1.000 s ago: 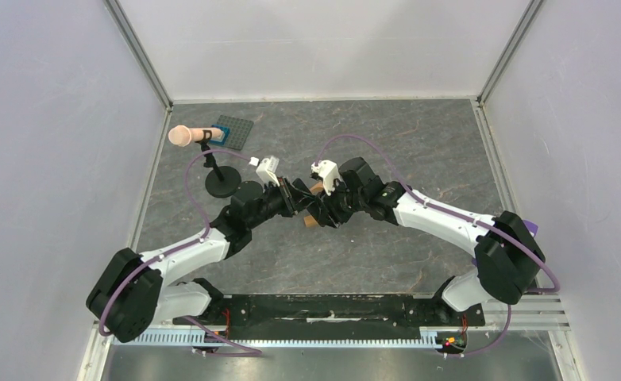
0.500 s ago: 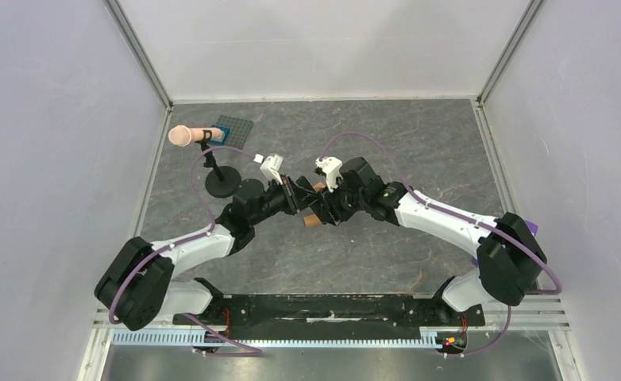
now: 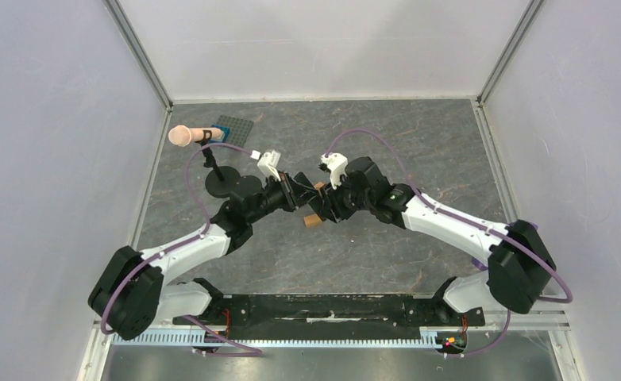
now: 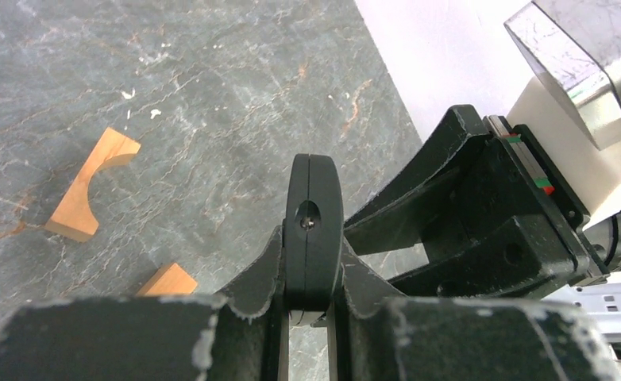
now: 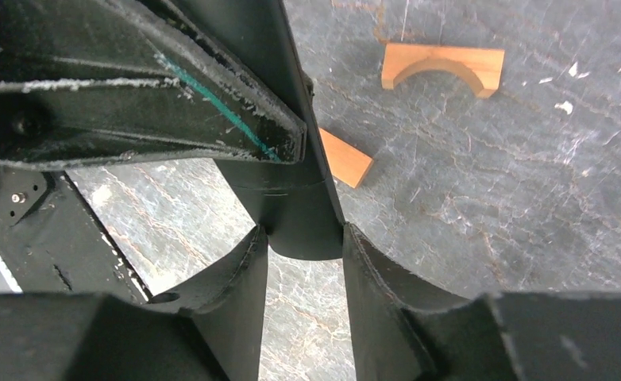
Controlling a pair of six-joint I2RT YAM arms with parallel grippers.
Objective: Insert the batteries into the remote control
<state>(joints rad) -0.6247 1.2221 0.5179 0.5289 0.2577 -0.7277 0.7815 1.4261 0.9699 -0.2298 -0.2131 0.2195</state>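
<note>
1. Far left, toward the back of the grey marbled table [image 3: 418,151], a peach-coloured cylinder [image 3: 180,136] lies crosswise on top of a black stand [image 3: 222,184] with a round base.
2. Just beside the cylinder, a grey studded plate [image 3: 234,128] lies flat in the back-left corner. A small blue piece [image 3: 216,136] sits at the plate's near-left edge.
3. The left arm reaches in from the near-left to the middle of the table. The left gripper [image 4: 313,242] is clamped down tight, its two fingers pinching the broad faces of a black bar. The bar's rounded end, with a small hole in it, pokes up between the fingers.
4. That bar is the remote control [image 5: 291,206], slim and black, held above the table at the centre where the two arms meet. In the overhead view the two grippers hide most of it.
5. Two wooden pieces lie on the table below the meeting point. One is an arched block [image 4: 89,186] lying on its side. The other is a small plain block [image 4: 168,279], near it but not touching.
6. The right arm comes in from the near-right. The right gripper [image 5: 305,246] has its fingers partway apart, pressed against the two narrow sides of the remote's end. The bar runs away from the right wrist camera and passes behind a finger of the left gripper.
</note>
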